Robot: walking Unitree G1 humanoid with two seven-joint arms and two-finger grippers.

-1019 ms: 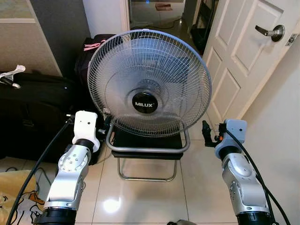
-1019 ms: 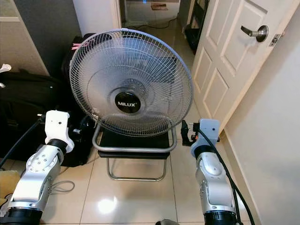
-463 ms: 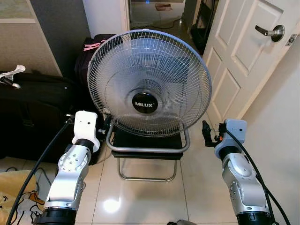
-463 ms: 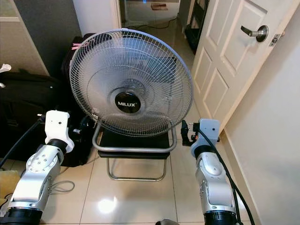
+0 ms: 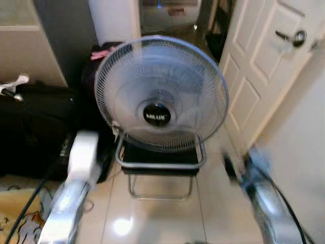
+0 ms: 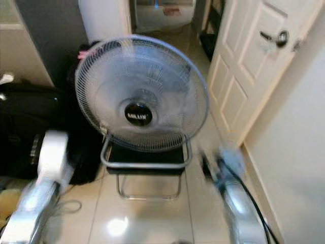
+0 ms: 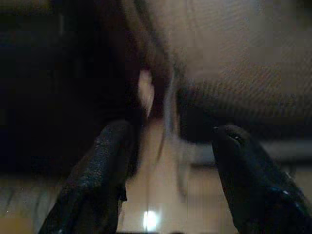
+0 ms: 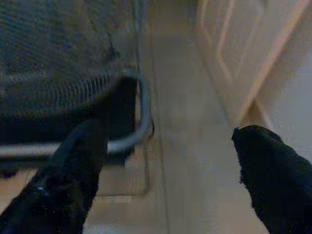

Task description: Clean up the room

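A grey MILUX floor fan (image 5: pixel 161 94) stands straight ahead on a chrome tube stand (image 5: pixel 160 165) with a black base. My two silver arms are raised on either side of it, both blurred: the left arm (image 5: pixel 81 160) by the stand's left side, the right arm (image 5: pixel 256 175) by its right side. In the left wrist view my left gripper (image 7: pixel 168 161) is open, its fingers (image 7: pixel 100 175) aimed at the stand and fan grille. The right wrist view shows my right gripper (image 8: pixel 170 180) open, with the stand's tube (image 8: pixel 139 131) beyond its fingertips. Neither holds anything.
Black luggage (image 5: pixel 35 127) lies on the floor at left, with a dark bag and a pink strap (image 5: pixel 104 52) behind the fan. A white panelled door (image 5: pixel 264 71) stands open on the right beside a beige wall. A yellow cloth (image 5: pixel 12 213) and a cable lie at lower left.
Both arms have dropped lower in the picture and now show motion blur. The fan stays in place.
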